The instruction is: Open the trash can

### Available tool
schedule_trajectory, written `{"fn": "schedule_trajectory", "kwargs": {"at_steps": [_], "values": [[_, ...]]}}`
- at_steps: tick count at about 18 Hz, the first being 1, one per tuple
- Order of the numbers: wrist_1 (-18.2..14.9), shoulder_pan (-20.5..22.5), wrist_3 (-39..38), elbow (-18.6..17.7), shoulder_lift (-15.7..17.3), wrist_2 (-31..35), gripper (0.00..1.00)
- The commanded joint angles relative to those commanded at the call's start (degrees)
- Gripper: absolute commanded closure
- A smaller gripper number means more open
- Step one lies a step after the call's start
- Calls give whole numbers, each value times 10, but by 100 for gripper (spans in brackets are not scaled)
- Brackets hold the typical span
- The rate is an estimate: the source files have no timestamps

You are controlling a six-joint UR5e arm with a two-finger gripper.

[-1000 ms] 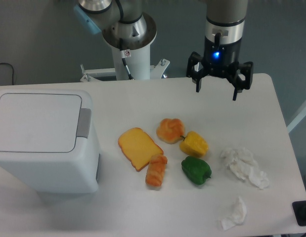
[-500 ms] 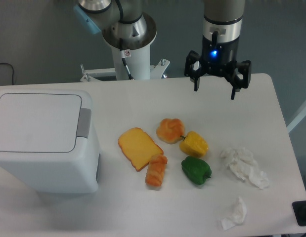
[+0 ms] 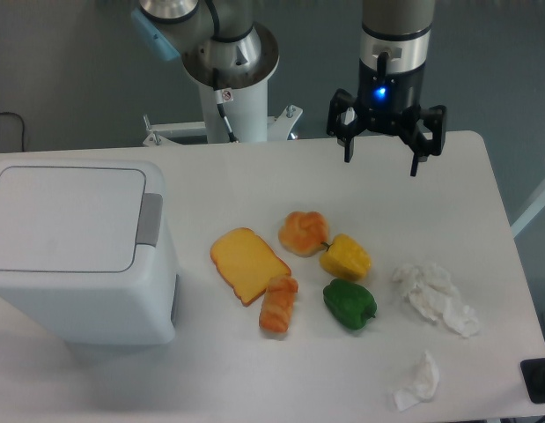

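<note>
The trash can point(image 3: 78, 251) is a large white boxy bin at the table's left side. Its flat lid lies down, and a grey push tab point(image 3: 150, 218) sits on its right edge. My gripper point(image 3: 381, 166) hangs open over the far right part of the table, well to the right of the bin, with nothing between its fingers. A blue light glows on its wrist.
In the middle of the table lie a slice of yellow bread point(image 3: 246, 263), a croissant point(image 3: 279, 305), an orange bun point(image 3: 304, 232), a yellow pepper point(image 3: 346, 257) and a green pepper point(image 3: 349, 304). Crumpled white tissues point(image 3: 435, 295) lie at the right, and a smaller tissue point(image 3: 418, 382) near the front edge.
The gripper has shifted slightly to the left and a touch upward. Nothing on the table has moved.
</note>
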Motion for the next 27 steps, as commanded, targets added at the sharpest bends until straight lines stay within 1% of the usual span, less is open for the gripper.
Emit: {"fn": "schedule_trajectory", "kwargs": {"at_steps": [4,8,10,12,14,17,22,27], "values": [[0,-1,-16,2,0,-11,0],[4,-3,-86,8,-2,-12,0],[11,-4,-103,14,-4,-27,0],[11,-4,-121,14,-4,-40,0],[11,-5,-162,14,-4,-40,0],[11,-18,-216,15,-4,-61,0],[12,-36,-319,15,-4,-123,0],[12,-81,-349,14,-10,-124,0]]}}
